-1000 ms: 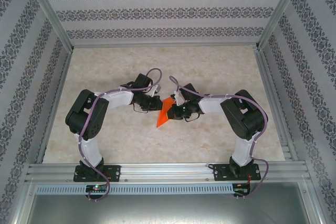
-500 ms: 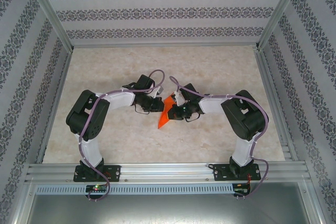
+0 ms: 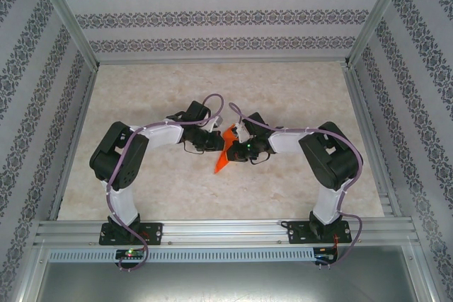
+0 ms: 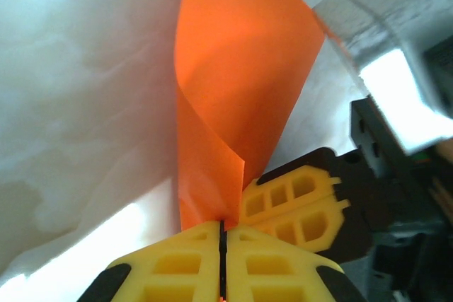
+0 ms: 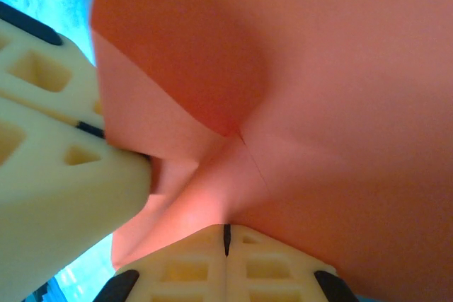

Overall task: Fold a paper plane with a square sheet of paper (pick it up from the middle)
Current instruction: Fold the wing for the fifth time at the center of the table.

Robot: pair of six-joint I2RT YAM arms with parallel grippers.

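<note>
Left gripper [image 4: 222, 235] has its yellow fingers pressed tight together on the lower edge of the folded orange-red paper [image 4: 241, 68]. The right gripper [image 5: 226, 233] is pinching the same piece just beside it, fingers closed with the paper caught in the seam. In the top camera the left gripper [image 3: 216, 141] has slid right over the last second, so it's nearly touching the right gripper [image 3: 233, 148] now. The paper [image 3: 223, 156] is held between them around the middle of the marble-look table [image 3: 141, 97]. It looks narrower than before, tip pointing near-left.
</note>
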